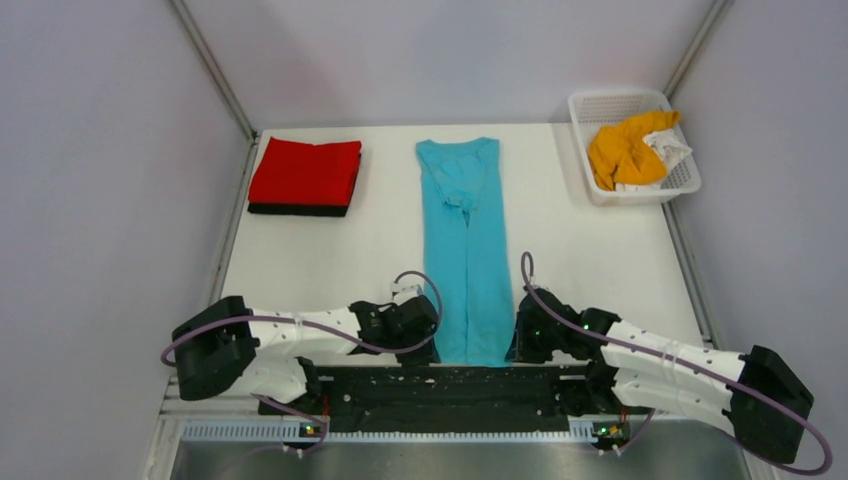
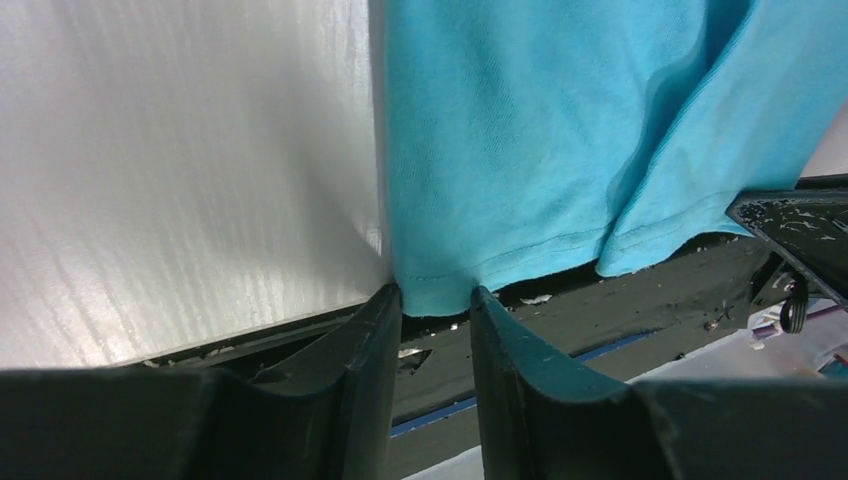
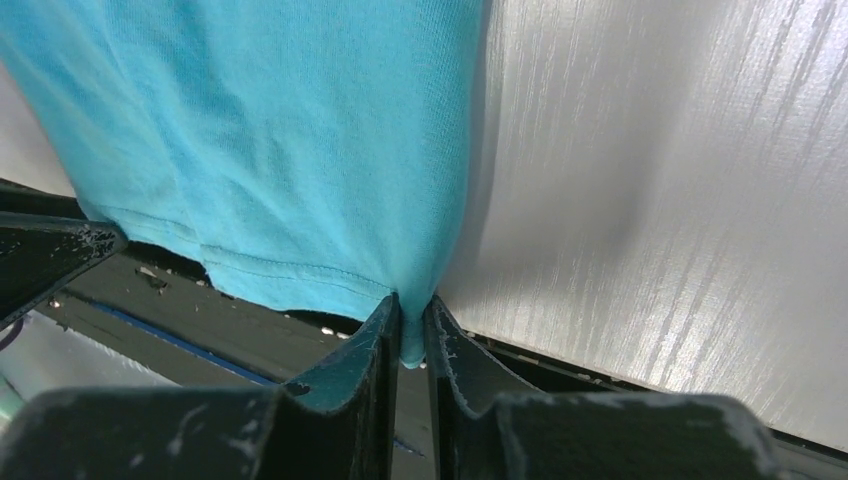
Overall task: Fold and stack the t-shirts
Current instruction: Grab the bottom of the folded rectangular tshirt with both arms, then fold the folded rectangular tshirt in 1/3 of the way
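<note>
White counter [image 1: 330, 260] | long turquoise cloth t-shirt [image 1: 465, 240] stretched away | right gripper [image 3: 412, 325] pinched near hem corner | left gripper [image 2: 437, 300] narrow, hold unclear

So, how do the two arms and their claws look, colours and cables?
Both the left arm and right arm have white shells with black joints. A mauve cable loops along each. The left claw and right claw have two dark, tapering fingers, the right one's scuffed whitish.

Turquoise knit-cloth t-shirt [image 2: 520, 130]: matt, fine soft ribbing, stitched hem. White bench [image 2: 180, 170]: smooth, faint streaky sheen. Black strip [image 2: 640, 290] at lower frame: matt, scuffed, white-flecked. Right hand [image 3: 412, 312]: dark plastic, scratched. White mesh basket [image 1: 603, 107]: plastic.
</note>
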`<state>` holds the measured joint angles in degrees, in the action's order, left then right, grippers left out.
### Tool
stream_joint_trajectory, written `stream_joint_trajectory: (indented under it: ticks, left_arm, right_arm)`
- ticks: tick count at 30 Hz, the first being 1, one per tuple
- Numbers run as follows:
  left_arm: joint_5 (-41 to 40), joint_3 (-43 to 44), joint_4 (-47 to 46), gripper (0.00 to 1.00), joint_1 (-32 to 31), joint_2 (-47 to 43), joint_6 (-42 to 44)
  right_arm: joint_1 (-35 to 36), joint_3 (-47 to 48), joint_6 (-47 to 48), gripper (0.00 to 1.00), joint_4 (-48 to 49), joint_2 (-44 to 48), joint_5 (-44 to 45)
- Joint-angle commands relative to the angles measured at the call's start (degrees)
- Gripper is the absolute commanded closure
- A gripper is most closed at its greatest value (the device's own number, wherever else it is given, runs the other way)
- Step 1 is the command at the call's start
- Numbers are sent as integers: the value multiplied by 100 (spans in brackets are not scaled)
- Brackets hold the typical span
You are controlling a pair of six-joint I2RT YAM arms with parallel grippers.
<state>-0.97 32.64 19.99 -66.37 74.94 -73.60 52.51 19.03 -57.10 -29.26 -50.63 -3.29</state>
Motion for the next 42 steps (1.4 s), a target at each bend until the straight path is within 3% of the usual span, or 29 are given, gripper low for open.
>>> stream_joint_trajectory:
  ticks: [1,3,4,5,13,20,24,29,35,42]
  left_arm:
    - [-155,60,-97,68,-35,331,-41]
    - [-147,76,-96,83,-49,392,-58]
    - [-175,83,-68,96,-56,398,-81]
    - [-197,110,-39,100,-64,388,-99]
    - [-142,247,105,100,-228,-91,-55]
    - [-620,1128,624,100,18,-122,543]
    - [-309,1439,388,100,958,44,1330]
    - [166,2293,165,100,2126,656,2342]
    - [769,3671,392,100,2973,1888,3100]
    - [1091,4571,603,100,3642,2741,3475]
  right_arm:
    - [64,-134,12,85,-267,28,-60]
    - [74,-143,17,87,-240,62,-106]
    - [69,-157,18,88,-232,95,-129]
    - [73,-173,17,90,-222,137,-155]
    - [70,-117,-8,100,-409,675,-610]
    - [-9,853,335,100,-586,410,210]
    - [-479,1590,916,100,-463,-267,843]
    - [-1357,2391,1580,100,214,-1200,1010]
    - [-1941,3380,2115,100,793,-2484,772]
    - [-2456,4184,2352,100,1144,-3664,582]
